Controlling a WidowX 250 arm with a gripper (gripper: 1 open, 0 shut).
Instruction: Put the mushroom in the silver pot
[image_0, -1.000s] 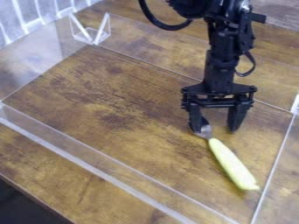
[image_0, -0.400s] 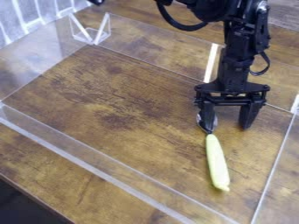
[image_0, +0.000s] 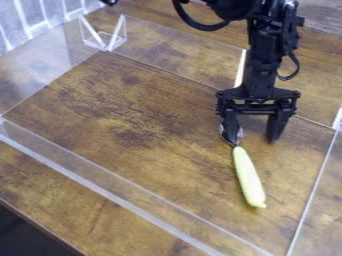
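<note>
Neither the mushroom nor the silver pot shows in this view. My gripper (image_0: 257, 128) hangs from the black arm over the right part of the wooden table (image_0: 120, 110). It points straight down and is open, with nothing between its fingers. Its left finger is at the metal bowl of a spoon with a long yellow-green handle.
The spoon lies on the wood below the gripper, running toward the front right. Clear acrylic walls (image_0: 94, 170) edge the table at the front and on the right. A small clear stand (image_0: 102, 32) sits at the back left.
The gripper went right, then came back a little to the left, staying open. The spoon has swung from a slanted lie to a more upright one in the picture.
</note>
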